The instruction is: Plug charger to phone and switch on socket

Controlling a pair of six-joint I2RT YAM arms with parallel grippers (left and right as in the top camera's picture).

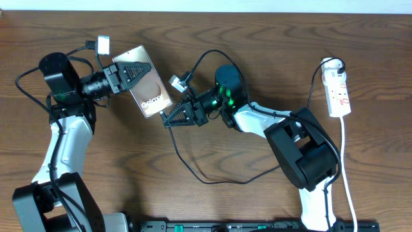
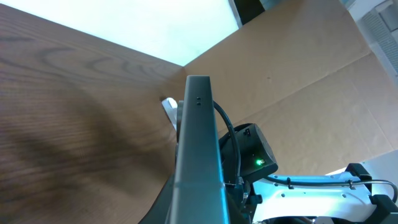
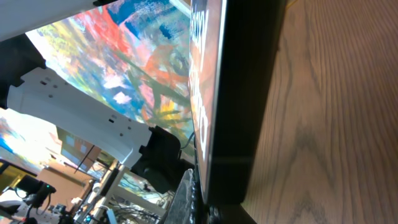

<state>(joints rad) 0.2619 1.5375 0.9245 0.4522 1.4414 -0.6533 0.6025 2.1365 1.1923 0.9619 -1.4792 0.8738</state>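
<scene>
On the left side of the table (image 1: 212, 38), the left fingers (image 1: 135, 72) hold the phone (image 1: 153, 98), the right fingers (image 1: 178, 116) pinch the charger (image 1: 206, 182) at the phone's bottom edge, and the socket (image 1: 338, 90) lies far right.

White "Galaxy" on the phone (image 1: 153, 94) screen

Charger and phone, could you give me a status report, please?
Left gripper shut on phone. Right gripper shut on charger, tip at phone's lower end, seating unclear. Socket untouched, far right. Nothing in the way.
</scene>
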